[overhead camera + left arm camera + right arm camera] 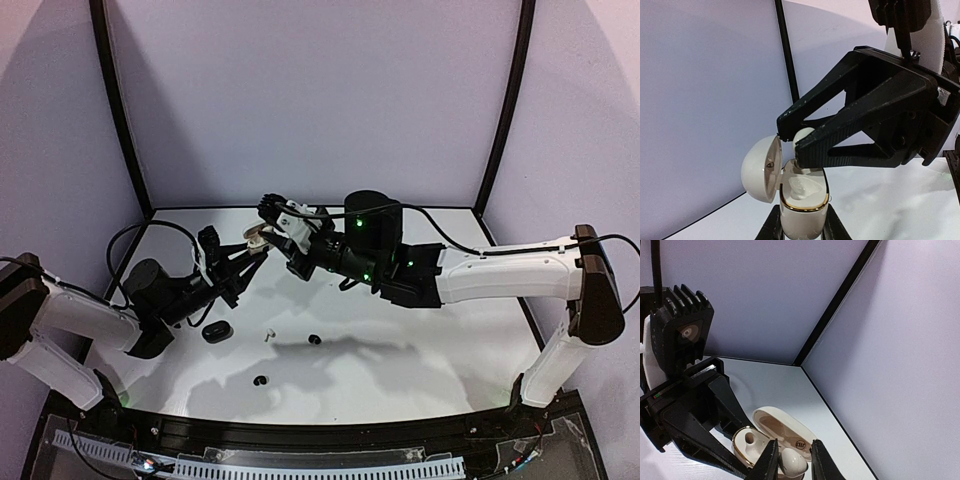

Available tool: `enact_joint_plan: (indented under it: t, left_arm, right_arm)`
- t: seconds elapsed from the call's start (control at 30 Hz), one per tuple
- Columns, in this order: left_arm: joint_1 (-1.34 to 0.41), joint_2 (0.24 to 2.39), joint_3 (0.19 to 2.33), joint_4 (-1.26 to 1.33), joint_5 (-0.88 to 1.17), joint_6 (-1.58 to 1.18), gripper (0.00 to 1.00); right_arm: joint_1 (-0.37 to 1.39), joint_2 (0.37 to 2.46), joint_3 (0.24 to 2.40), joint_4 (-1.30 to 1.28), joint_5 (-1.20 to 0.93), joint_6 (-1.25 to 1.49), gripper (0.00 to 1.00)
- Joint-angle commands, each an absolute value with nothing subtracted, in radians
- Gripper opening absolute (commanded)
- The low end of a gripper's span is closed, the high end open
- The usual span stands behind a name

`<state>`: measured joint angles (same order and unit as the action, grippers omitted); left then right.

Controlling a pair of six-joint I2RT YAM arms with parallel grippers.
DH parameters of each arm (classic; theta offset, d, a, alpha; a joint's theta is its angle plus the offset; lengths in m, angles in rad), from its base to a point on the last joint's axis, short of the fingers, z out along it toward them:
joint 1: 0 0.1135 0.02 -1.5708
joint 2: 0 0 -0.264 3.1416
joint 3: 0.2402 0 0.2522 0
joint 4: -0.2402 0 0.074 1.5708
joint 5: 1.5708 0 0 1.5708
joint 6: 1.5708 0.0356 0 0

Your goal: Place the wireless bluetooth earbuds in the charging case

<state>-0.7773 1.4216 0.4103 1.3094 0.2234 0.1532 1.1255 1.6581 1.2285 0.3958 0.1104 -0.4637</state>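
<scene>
My left gripper [802, 229] is shut on the base of the white, gold-rimmed charging case [804, 210], held upright with its lid [761, 169] swung open. A white earbud [792, 466] sits at the case's far socket between the fingers of my right gripper [792, 458], whose jaws stand slightly apart, with a thin gap on one side. The other socket [748, 439] is empty. From above, both grippers [252, 252] [268, 238] meet at the case [256, 234]. Another white earbud [267, 336] and two black earbuds [314, 340] [261, 380] lie on the table.
A closed black case [216, 331] lies on the table just below the left arm. White walls with black corner posts [120, 110] enclose the back and sides. The case is held above the table, left of the middle.
</scene>
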Motion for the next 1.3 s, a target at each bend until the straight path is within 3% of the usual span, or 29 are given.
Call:
enact_joint_plan:
  t: [0.0,0.7,0.93,1.13,1.27]
  left_arm:
    - [-0.782,1.411,0.413,1.468,0.239,0.145,0.01]
    - [-0.782,1.405,0.407,1.464,0.222,0.117,0.01]
    - [-0.781,1.403,0.408,1.449,0.182,0.099,0.01]
    - [-0.781,1.392,0.412,1.407,0.111,0.077,0.01]
    - [-0.778,1.375,0.428,1.351,0.029,0.066,0.01]
  right_arm:
    - [1.131,1.667,1.239,0.403,0.128,-0.466,0.22]
    - [1.13,1.641,1.285,0.402,0.071,-0.428,0.34]
    - [1.12,1.566,1.304,0.481,0.065,-0.374,0.48]
    - [1.043,1.468,1.354,0.426,0.108,-0.099,0.6]
    - [0.92,1.462,1.451,0.097,0.211,0.284,0.64]
